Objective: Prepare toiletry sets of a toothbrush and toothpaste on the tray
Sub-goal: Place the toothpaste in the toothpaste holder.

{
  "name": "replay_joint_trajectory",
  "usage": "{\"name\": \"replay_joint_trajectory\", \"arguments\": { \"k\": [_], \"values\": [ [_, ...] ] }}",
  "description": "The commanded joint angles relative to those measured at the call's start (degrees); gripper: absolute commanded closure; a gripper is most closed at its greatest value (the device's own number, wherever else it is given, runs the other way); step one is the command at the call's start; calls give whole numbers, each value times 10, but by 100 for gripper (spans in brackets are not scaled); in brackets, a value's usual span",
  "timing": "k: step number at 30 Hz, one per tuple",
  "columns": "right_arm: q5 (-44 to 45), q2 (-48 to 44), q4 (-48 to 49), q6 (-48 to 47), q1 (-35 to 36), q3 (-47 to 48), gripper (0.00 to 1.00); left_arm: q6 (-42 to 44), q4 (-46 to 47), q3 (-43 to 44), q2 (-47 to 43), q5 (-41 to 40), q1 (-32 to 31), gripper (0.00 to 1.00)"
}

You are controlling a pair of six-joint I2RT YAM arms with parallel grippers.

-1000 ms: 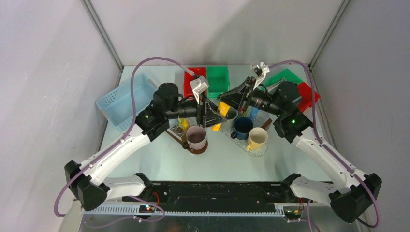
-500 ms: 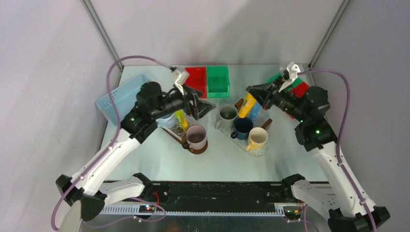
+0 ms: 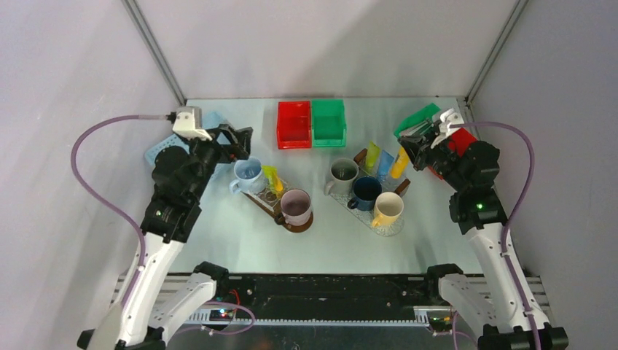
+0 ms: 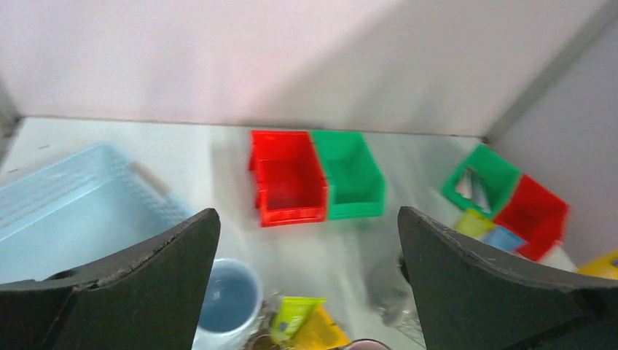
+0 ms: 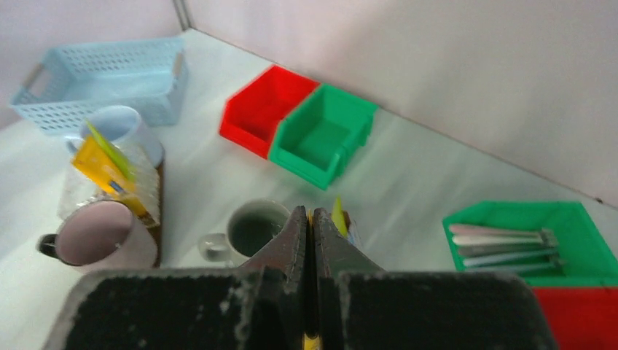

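Standing tilted along the 12 o'clock edge of the right tray, at 3 o'clock on the surface, are three small flat soft tubes: lime green tube, light blue tube and orange tube.
Right fingers: clenched flat together on the orange tube's upper end, with a yellow sliver showing between them.
Left fingers: released, spread wide, grasping nothing, near the light blue mug.

Containers:
- Pale blue basket, 10 o'clock.
- Left tray, 9 o'clock: mauve mug, and a clear glass holding a yellow tube and a second lime tube.
- Right tray: grey mug, dark blue mug, cream mug.
- Red bin and green bin, 12 o'clock, side by side.
- Second green bin, 2 o'clock: several slim pale toothbrushes.
- Second red bin beside it, partly hidden by the right arm.

Axes:
- Orange tube: gripped end at 1 o'clock, free end at 7 o'clock, seen from above.
- Lime green and light blue tubes lean much the same way.
- Toothbrushes lie flat, parallel, lengthwise along their bin.
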Motion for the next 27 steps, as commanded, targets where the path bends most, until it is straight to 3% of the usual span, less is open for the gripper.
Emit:
{"name": "replay_joint_trajectory", "arguments": {
  "k": [1, 11, 27],
  "values": [
    [5, -13, 62, -27, -32, -41, 100, 43, 8, -39, -42, -147, 16, 1],
    [7, 19, 242, -26, -49, -147, 100, 68, 92, -137, -96, -274, 22, 1],
    [-55, 116, 447, -47, -67, -232, 100, 82, 147, -193, -144, -335, 31, 0]
  ]
}}
